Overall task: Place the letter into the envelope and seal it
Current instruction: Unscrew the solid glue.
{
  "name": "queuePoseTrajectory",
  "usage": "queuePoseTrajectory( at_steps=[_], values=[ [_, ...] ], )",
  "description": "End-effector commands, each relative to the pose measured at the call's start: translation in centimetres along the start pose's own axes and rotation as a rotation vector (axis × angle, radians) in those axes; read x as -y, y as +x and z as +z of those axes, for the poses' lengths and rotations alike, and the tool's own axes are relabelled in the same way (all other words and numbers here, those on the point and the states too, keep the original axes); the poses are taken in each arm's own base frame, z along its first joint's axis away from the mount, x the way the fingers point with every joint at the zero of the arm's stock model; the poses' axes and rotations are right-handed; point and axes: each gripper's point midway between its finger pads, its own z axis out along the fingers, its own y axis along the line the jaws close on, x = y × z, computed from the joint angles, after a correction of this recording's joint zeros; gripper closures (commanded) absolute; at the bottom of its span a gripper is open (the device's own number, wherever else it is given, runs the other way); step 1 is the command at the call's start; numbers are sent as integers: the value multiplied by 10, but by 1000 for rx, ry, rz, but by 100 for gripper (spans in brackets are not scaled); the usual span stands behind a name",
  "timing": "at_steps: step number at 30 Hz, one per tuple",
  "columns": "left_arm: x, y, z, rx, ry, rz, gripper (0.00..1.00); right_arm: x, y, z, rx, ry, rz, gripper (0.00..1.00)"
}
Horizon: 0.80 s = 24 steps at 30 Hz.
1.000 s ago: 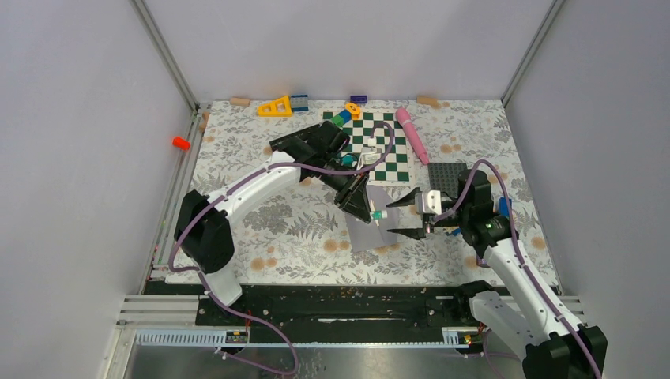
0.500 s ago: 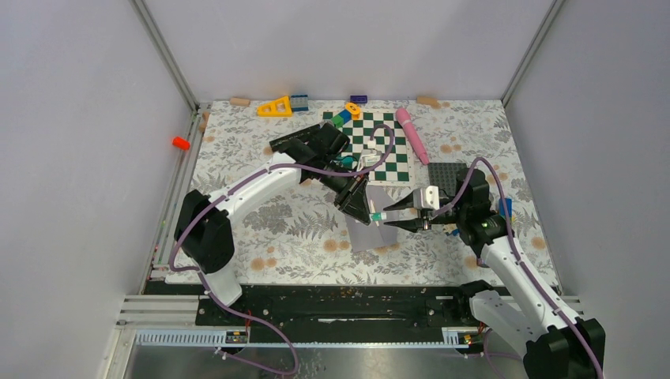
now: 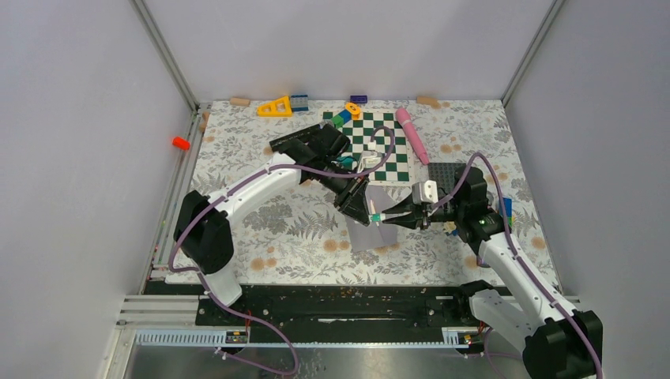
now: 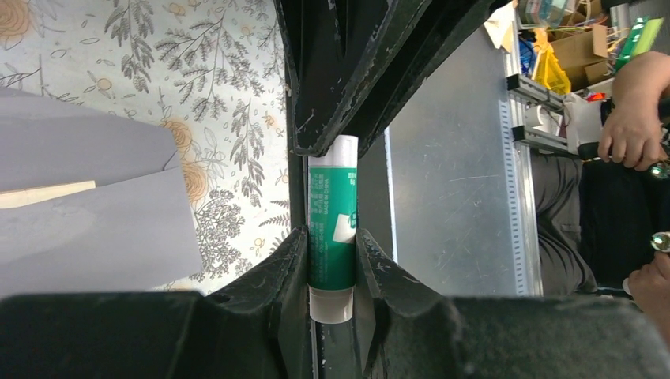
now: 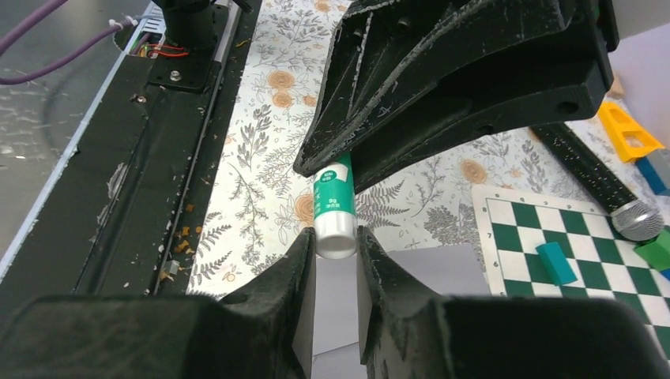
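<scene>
A green glue stick (image 3: 378,215) with a white cap hangs level above the light grey envelope (image 3: 365,237). My left gripper (image 3: 368,210) is shut on its green body (image 4: 332,213), one finger on each side. My right gripper (image 3: 387,218) meets it from the right, and its fingers are pressed against the white cap end (image 5: 336,237). The envelope (image 4: 87,229) lies flat on the flowered cloth below, its flap side toward the chessboard, and shows again under the right fingers (image 5: 411,276). A cream strip of the letter shows at the envelope's edge.
A green chessboard mat (image 3: 379,142) lies behind the envelope with small blocks on it. A pink marker (image 3: 412,134) and a dark grey studded plate (image 3: 446,175) are at the right. A yellow triangle (image 3: 275,106) sits at the back, and the black base rail (image 3: 332,304) at the near edge.
My right arm has moved left to the glue stick and its jaws have closed from wide open onto the cap end. The left arm has held still with the stick.
</scene>
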Motion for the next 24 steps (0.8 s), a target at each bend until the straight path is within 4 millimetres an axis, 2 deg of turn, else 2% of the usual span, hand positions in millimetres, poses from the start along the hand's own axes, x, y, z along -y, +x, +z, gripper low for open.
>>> queuePoseTrajectory(
  at_steps=[1, 8, 11, 20, 24],
  values=[
    [2, -29, -17, 50, -137, 156, 100, -7, -8, 4, 32, -47, 91, 92],
    [-14, -43, -36, 97, -378, 266, 100, 12, -9, 9, -5, 1, 447, 95],
    [-12, -45, -42, 112, -422, 303, 100, 21, -11, 11, -10, 21, 593, 96],
    [-7, -37, -43, 110, -501, 406, 100, 50, -37, 16, 102, -15, 1023, 98],
    [-7, -36, -44, 116, -512, 415, 100, 72, -55, 9, 204, -32, 1145, 93]
  ],
)
